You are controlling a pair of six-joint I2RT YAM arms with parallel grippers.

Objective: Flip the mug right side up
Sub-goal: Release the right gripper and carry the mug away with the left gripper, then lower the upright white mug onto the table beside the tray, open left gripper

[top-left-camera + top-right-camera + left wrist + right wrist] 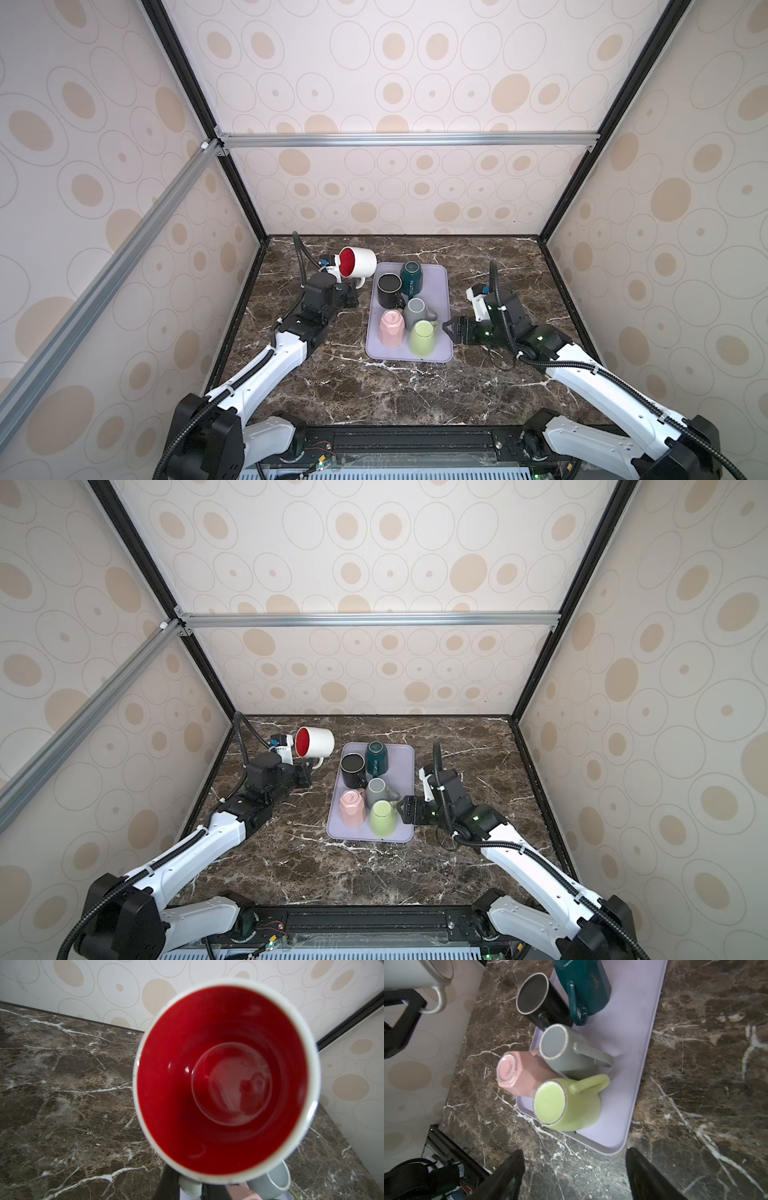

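L fingers pinching white mug by handle, mug sideways in air. Roll wrist till it's upright, lower slow onto counter. R fingers spread, idle.

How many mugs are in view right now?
6. Five stand on the lilac tray: black mug, teal mug, grey mug, pink mug, green mug. The white mug, red inside, is held by its handle in the left gripper, left of the tray. None seems hidden.
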